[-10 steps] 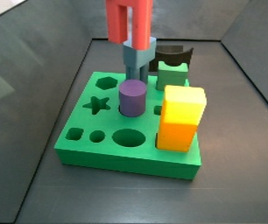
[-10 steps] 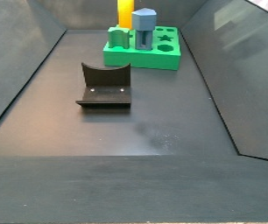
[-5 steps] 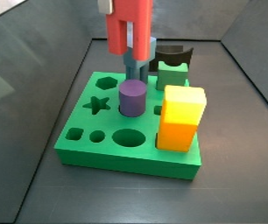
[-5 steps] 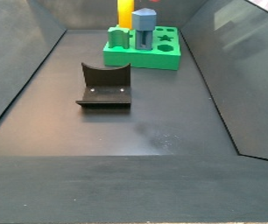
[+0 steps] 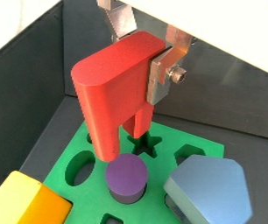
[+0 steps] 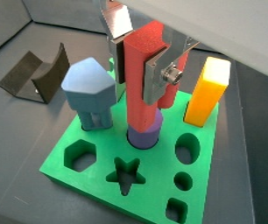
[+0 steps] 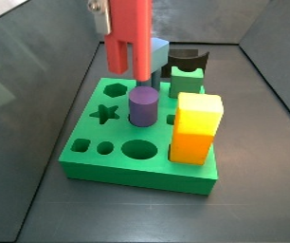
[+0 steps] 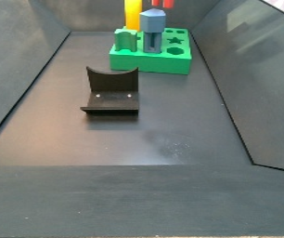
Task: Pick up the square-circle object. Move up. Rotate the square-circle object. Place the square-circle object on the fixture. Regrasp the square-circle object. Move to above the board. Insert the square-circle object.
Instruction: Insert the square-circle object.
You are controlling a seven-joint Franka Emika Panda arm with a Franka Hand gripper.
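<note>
While upright (vertical), fingers [image 6: 162, 77] grip square-circle object [image 6: 144, 79].

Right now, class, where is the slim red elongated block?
In a side view, the slim red block hangs upright in the gripper above the green board, above the purple cylinder.

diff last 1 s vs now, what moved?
In a side view the gripper, shut on the square-circle object, slid across above the board, away from the yellow block side. Purple cylinder, blue-grey peg and fixture unchanged.
</note>
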